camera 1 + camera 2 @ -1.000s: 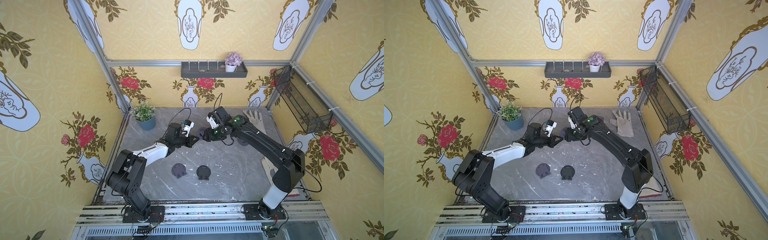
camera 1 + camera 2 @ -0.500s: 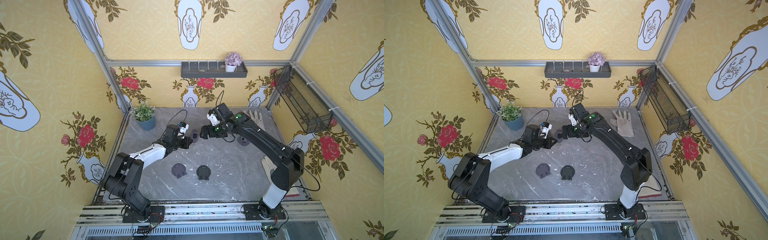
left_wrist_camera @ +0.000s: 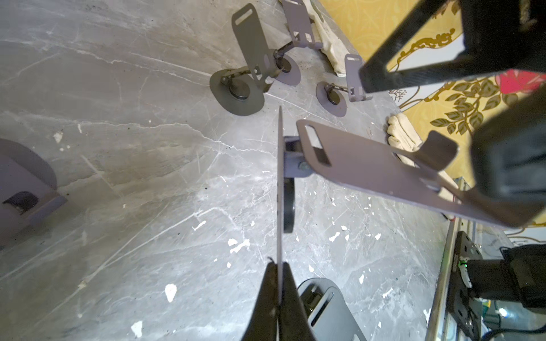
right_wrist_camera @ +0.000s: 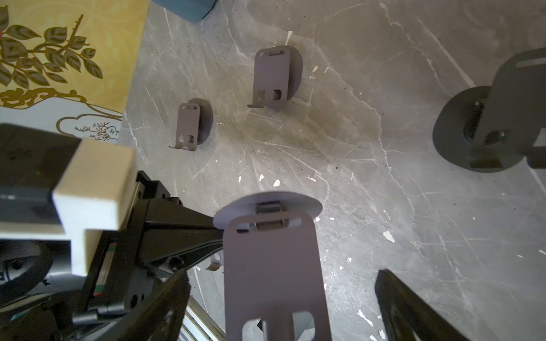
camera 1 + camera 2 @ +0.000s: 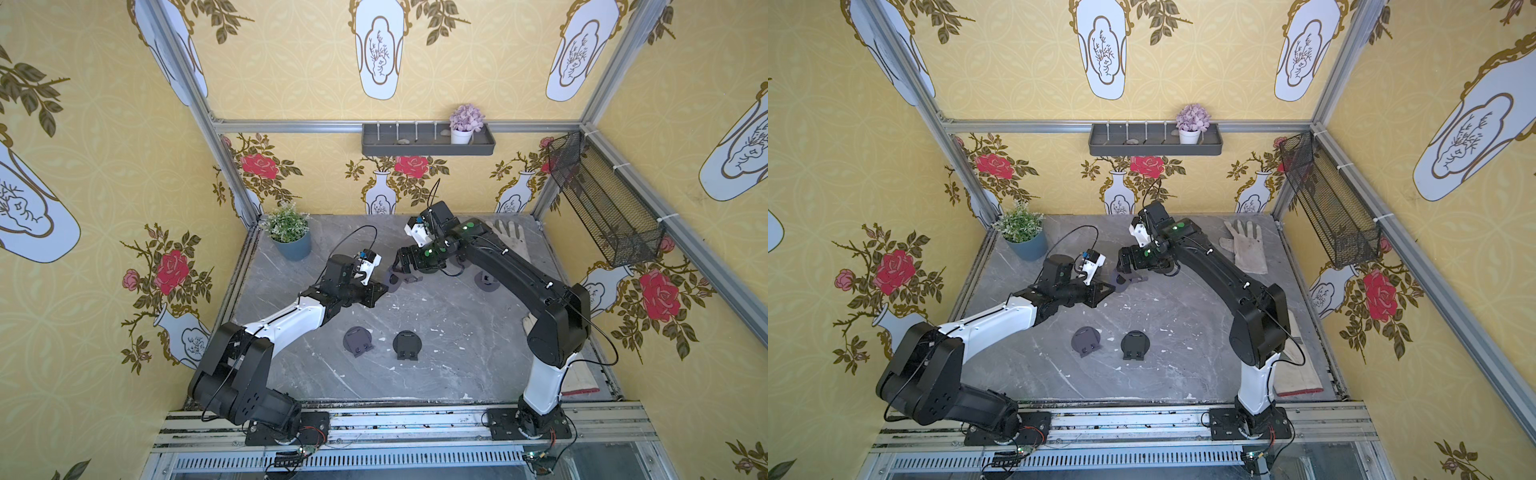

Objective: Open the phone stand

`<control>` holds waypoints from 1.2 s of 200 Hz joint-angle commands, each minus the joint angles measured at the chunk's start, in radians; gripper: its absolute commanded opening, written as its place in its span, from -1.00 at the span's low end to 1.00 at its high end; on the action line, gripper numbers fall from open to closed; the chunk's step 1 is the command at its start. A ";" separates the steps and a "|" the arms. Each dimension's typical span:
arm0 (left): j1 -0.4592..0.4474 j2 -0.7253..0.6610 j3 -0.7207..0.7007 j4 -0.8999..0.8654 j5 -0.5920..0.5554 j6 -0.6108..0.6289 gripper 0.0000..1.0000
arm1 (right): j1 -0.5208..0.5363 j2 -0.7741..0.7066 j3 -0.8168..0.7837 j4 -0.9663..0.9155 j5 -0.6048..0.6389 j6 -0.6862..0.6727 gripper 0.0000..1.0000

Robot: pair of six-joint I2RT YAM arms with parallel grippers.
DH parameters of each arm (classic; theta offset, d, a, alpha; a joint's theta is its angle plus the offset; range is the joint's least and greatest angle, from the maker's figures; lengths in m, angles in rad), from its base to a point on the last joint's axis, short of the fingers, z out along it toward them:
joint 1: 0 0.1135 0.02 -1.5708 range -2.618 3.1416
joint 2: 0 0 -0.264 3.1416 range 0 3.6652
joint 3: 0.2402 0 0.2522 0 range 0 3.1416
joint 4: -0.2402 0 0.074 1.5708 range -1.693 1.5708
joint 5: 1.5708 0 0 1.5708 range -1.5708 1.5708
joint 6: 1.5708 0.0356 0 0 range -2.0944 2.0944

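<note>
The phone stand (image 3: 369, 165) is thin sheet metal with a matt grey-violet coat, smooth and without shine. Of the two folded stands (image 5: 357, 340) on the table, the left one looks the same and the right one is dark grey. The table (image 3: 133, 153) has a grey stone-like top, smooth with a soft gloss, and it carries white veins, scratches and white chips. The fingers (image 3: 264, 298) of the left gripper (image 3: 277, 265) are black, matt and finely grained, like plastic. The glove (image 5: 1246, 245) is off-white rough cloth. The frame rail (image 5: 291, 126) is bare brushed metal, and the basket (image 5: 602, 203) is black wire mesh.
</note>
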 commanded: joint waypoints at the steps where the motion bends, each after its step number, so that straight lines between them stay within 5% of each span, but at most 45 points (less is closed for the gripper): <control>1: -0.005 -0.002 0.002 -0.027 0.010 0.069 -1.00 | 0.002 0.015 0.019 -0.003 -0.066 -0.030 0.95; 104: -0.011 -0.002 0.021 -0.043 -0.015 0.092 -1.00 | 0.012 0.059 -0.002 -0.062 -0.143 -0.074 0.84; 187: -0.023 -0.015 0.024 -0.043 -0.019 0.089 -1.00 | 0.021 0.069 -0.007 -0.021 -0.210 -0.056 0.45; 240: -0.032 -0.027 0.019 -0.035 -0.015 0.074 -1.00 | 0.038 0.105 0.040 -0.049 -0.141 -0.052 0.28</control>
